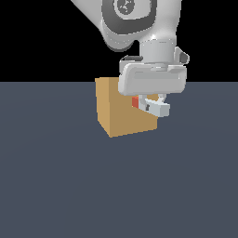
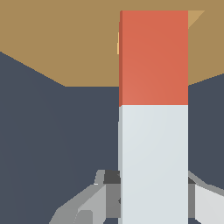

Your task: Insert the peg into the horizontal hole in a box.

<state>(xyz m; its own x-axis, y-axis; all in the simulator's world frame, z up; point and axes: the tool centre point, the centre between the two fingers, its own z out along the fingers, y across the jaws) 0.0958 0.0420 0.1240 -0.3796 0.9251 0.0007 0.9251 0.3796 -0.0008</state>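
Observation:
The box is a tan cube on the dark floor, and in the wrist view it fills the far band. My gripper hangs in front of the box's side face at the exterior view's right, shut on the peg's white part. The peg lies horizontal, its orange-red end pointing at the box. The hole shows only as lighter slivers beside the peg's tip. The tip sits at the opening; I cannot tell how deep it is. My gripper grips the peg's white end.
A flat dark grey-blue floor surrounds the box on all sides. The arm's white wrist hides the box's upper corner at the exterior view's right. Nothing else stands in view.

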